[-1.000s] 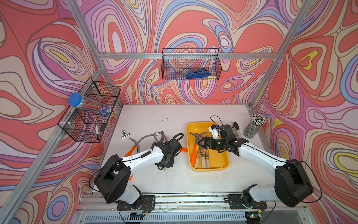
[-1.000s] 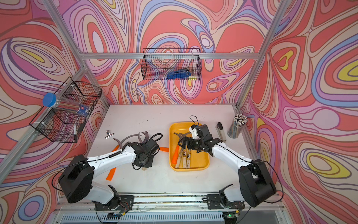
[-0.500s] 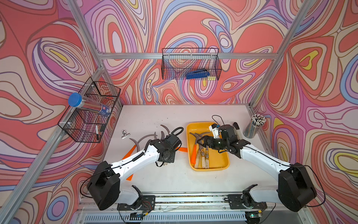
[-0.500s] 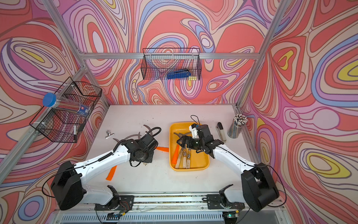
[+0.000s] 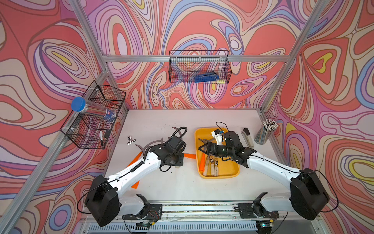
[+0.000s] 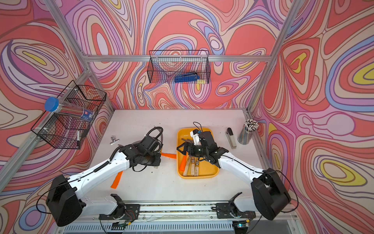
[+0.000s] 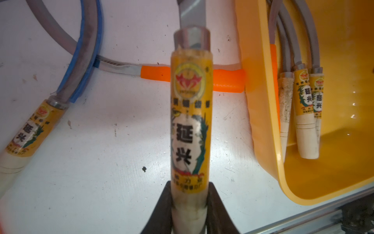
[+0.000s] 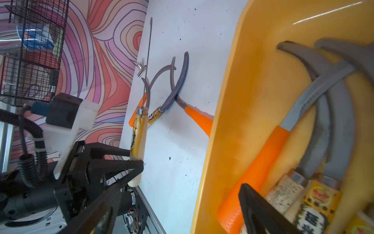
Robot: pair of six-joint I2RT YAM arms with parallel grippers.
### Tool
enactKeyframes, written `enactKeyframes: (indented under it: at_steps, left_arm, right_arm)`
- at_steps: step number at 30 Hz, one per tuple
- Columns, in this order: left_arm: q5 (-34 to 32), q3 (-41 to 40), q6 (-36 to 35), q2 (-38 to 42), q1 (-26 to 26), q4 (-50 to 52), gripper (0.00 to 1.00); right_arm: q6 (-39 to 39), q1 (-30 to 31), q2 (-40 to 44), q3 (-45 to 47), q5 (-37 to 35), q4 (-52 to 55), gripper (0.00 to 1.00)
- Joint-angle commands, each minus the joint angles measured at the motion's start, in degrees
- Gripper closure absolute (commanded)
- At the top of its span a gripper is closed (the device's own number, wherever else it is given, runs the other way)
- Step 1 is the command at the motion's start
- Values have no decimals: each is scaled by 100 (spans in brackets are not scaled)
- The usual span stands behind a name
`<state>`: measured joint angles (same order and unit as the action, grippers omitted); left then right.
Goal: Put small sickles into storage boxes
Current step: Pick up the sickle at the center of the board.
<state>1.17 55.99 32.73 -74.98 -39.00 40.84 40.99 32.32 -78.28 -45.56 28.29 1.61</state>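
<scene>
My left gripper (image 7: pixel 190 204) is shut on the butt of a wood-handled sickle (image 7: pixel 190 121) with a yellow label, held above the table left of the yellow tray (image 5: pixel 226 174). The same grip (image 8: pixel 137 160) shows in the right wrist view. My right gripper (image 5: pixel 204 149) is open and holds nothing, hovering over the tray's left side. In the tray lie an orange-handled sickle (image 8: pixel 255 174) and wood-handled ones (image 5: pixel 211 168). An orange-handled sickle (image 5: pixel 189 156) lies on the table against the tray's left rim. More sickles (image 8: pixel 159 113) lie crossed further left.
A grey-black stapler (image 5: pixel 248 137) and a cup of pencils (image 5: pixel 265 131) stand right of the tray. A binder clip (image 5: pixel 130 140) lies at the left. Black mesh baskets hang on the left wall (image 5: pixel 95 115) and on the back wall (image 5: pixel 199 66).
My left arm's shoulder has swung outward while its gripper has lifted the sickle higher. The right gripper has slid a little to the left over the tray.
</scene>
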Motion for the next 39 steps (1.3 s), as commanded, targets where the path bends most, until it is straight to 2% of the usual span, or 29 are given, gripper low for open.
enactKeyframes:
  at_steps: [1,10,16,19,23,26,33,34,35,39]
  left_arm:
    - [435,9,-145,49,24,-340,100]
    - [965,-17,-311,71,25,-603,100]
    - [1155,-59,-331,80,24,-710,100]
    - [1266,-127,-298,121,24,-837,100]
    - [1314,-173,-267,183,24,-906,100]
    - [1380,-209,-285,203,24,-959,100]
    - [1347,-303,-287,200,24,-990,100]
    - [1298,-308,-294,210,20,-978,97]
    - [1198,-298,-294,224,24,-946,90]
    - [802,-255,-387,256,24,-764,68]
  right_arm:
    - [261,221,-296,-146,-95,-454,7]
    - [418,687,-998,-673,-258,-801,10]
    - [489,767,-1329,-912,-289,-958,13]
    - [539,792,-1498,-1009,-268,-1060,16]
    - [551,846,-1668,-1126,-237,-1135,25]
    - [563,888,-1725,-1157,-238,-1213,39]
    - [550,899,-1770,-1115,-279,-1277,90]
    - [542,904,-1770,-1120,-292,-1264,96]
    - [534,900,-1765,-1122,-296,-1243,100]
    - [439,900,-1717,-1161,-359,-1092,100]
